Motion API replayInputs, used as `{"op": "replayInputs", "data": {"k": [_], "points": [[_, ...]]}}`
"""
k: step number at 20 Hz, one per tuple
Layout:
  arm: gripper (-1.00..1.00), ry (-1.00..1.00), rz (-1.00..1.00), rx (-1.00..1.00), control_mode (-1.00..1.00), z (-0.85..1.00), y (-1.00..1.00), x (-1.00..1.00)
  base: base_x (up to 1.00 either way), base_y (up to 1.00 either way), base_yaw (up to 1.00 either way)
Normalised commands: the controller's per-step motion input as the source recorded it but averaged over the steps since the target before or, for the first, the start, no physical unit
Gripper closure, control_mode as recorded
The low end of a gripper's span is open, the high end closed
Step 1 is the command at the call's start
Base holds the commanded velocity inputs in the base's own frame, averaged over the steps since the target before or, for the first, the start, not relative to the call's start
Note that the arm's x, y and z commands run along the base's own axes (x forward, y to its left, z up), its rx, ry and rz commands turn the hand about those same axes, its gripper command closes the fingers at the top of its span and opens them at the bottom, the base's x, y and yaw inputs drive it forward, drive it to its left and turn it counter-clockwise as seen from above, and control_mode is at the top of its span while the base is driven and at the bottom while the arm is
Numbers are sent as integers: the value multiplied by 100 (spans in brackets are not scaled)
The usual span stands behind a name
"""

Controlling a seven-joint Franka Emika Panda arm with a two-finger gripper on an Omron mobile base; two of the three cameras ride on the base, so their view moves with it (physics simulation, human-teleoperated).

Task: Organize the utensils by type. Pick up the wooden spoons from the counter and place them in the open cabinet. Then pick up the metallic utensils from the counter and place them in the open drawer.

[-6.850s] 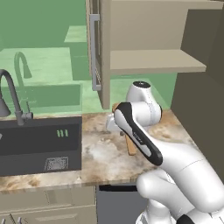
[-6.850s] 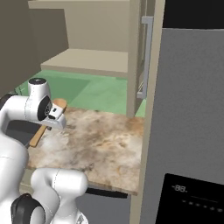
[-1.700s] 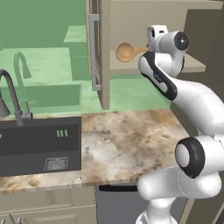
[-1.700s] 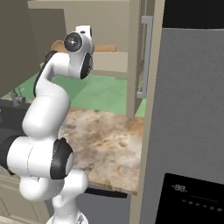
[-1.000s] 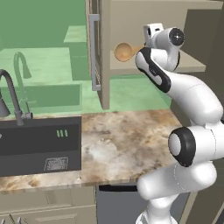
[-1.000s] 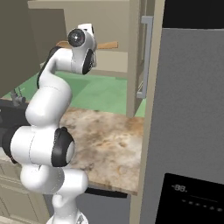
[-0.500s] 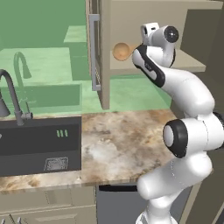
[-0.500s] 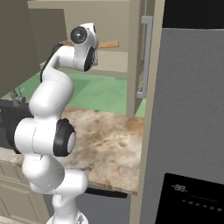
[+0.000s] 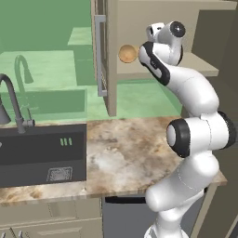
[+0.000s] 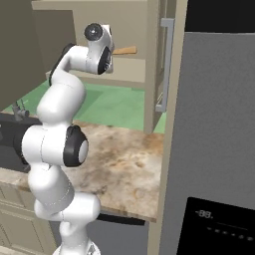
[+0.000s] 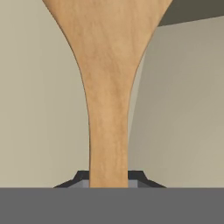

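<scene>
My gripper (image 11: 109, 179) is shut on the handle of the large orange-tan wooden spoon (image 11: 109, 78). The arm is raised to the shelf (image 9: 197, 69) of the open cabinet (image 10: 134, 30). In the left base view the spoon's oval bowl (image 9: 127, 53) sticks out left of the hand, just above the shelf's front edge. In the right base view its handle (image 10: 124, 50) points right from the hand, over the shelf. Beige cabinet walls lie beyond the spoon in the hand view. The metallic utensils and the open drawer are out of view.
The cabinet door (image 9: 103, 56) stands open left of the spoon, its bar handle facing me. Below lies the marbled counter (image 9: 125, 153), with a dark sink (image 9: 37, 153) and faucet (image 9: 11, 102) at the left. A grey fridge (image 10: 214, 139) walls off the right side.
The spoon has gone from the counter up to shelf height in my grip. Over the last second the hand has edged slightly left along the shelf front.
</scene>
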Motion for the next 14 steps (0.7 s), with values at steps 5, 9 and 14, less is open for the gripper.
{"op": "replayInputs", "data": {"k": [5, 9, 14], "points": [[100, 0, 0, 0, -100, -35, 0, 23, 0, 0, 0], [100, 0, 0, 0, -100, -41, 0, 21, 0, 0, 0], [100, 0, 0, 2, -100, -36, 0, 31, 0, 0, 0]]}}
